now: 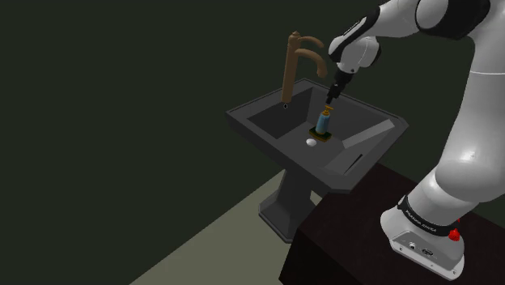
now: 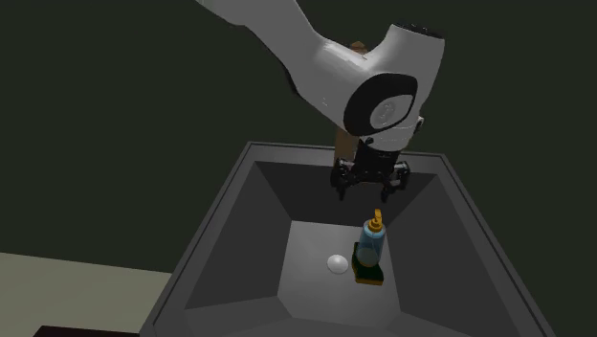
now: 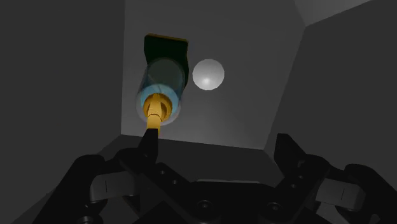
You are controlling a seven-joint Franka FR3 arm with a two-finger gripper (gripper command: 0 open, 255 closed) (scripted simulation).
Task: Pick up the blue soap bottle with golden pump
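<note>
One dark sink holding soap bottle, pale floor, dark wall

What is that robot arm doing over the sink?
The white robot arm is reaching down into a dark sink. Its black gripper hangs right above a blue soap bottle with a golden pump. The bottle stands upright on a dark green base, beside a small white round thing. The fingers are open, so the bottle is not grabbed yet.
</note>
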